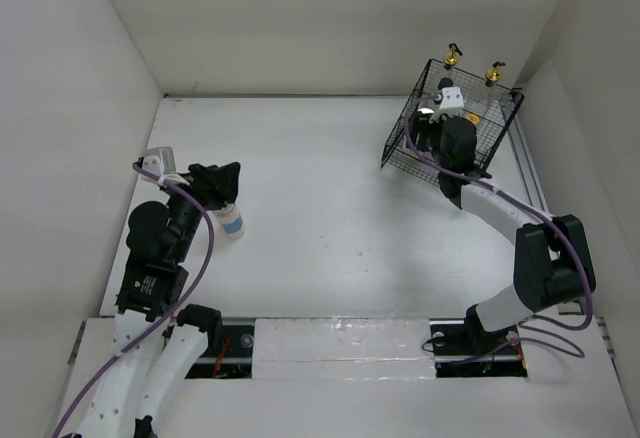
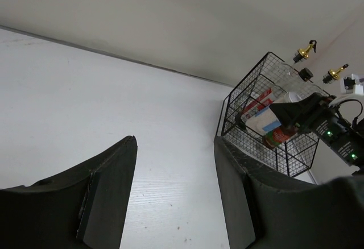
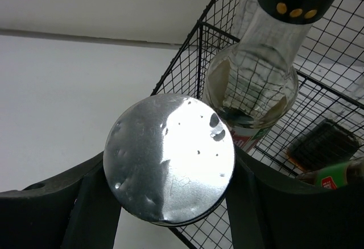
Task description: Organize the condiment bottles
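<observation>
Over the black wire basket (image 1: 505, 136) at the far right corner of the table (image 1: 330, 208), the right gripper (image 1: 432, 123) is clamping a silver-lidded bottle (image 3: 169, 158) between its fingers. The lid is sitting just beside a clear glass bottle (image 3: 253, 84) standing inside the basket. Near the table's left edge, a white blue-labelled bottle (image 1: 232, 223) is standing upright just beside the left gripper (image 1: 230, 183), whose jaws are resting slightly apart, gripping nothing.

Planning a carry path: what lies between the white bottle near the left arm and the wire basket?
Nothing; the top view shows bare table between white bottle and wire basket.
</observation>
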Controlling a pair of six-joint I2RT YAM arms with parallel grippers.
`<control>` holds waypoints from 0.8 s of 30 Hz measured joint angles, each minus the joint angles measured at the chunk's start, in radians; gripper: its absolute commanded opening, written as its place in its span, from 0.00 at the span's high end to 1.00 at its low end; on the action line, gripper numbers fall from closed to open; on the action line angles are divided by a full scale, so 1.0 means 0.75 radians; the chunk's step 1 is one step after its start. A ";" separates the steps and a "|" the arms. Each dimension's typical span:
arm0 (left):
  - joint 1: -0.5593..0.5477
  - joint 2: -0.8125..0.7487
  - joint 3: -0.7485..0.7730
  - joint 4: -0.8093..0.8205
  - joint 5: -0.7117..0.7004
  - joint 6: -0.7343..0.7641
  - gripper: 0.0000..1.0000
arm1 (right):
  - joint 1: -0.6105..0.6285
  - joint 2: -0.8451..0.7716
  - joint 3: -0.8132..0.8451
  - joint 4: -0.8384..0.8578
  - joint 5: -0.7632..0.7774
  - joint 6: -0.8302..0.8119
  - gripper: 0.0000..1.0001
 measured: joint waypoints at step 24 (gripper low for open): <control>0.000 0.009 0.000 0.000 0.009 0.000 0.48 | 0.014 0.003 0.027 -0.096 -0.001 0.102 0.00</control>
